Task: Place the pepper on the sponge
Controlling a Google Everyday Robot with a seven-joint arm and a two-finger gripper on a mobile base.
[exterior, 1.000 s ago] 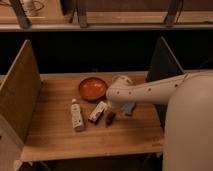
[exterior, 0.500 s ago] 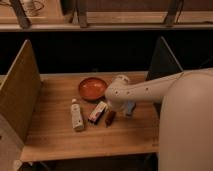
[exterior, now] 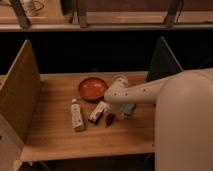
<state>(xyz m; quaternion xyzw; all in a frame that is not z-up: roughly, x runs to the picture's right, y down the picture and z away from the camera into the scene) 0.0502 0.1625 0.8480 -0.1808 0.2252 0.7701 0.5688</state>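
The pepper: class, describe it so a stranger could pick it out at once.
On the wooden table, look in front of the round orange-red bowl, near the robot's gripper. The small dark red oval pepper lies between the red-and-white packet and the light blue sponge; it alone is dark and plain.

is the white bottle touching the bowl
Apart. The camera view shows bare wood between the white bottle and the bowl. The end effector is low near the pepper and sponge.
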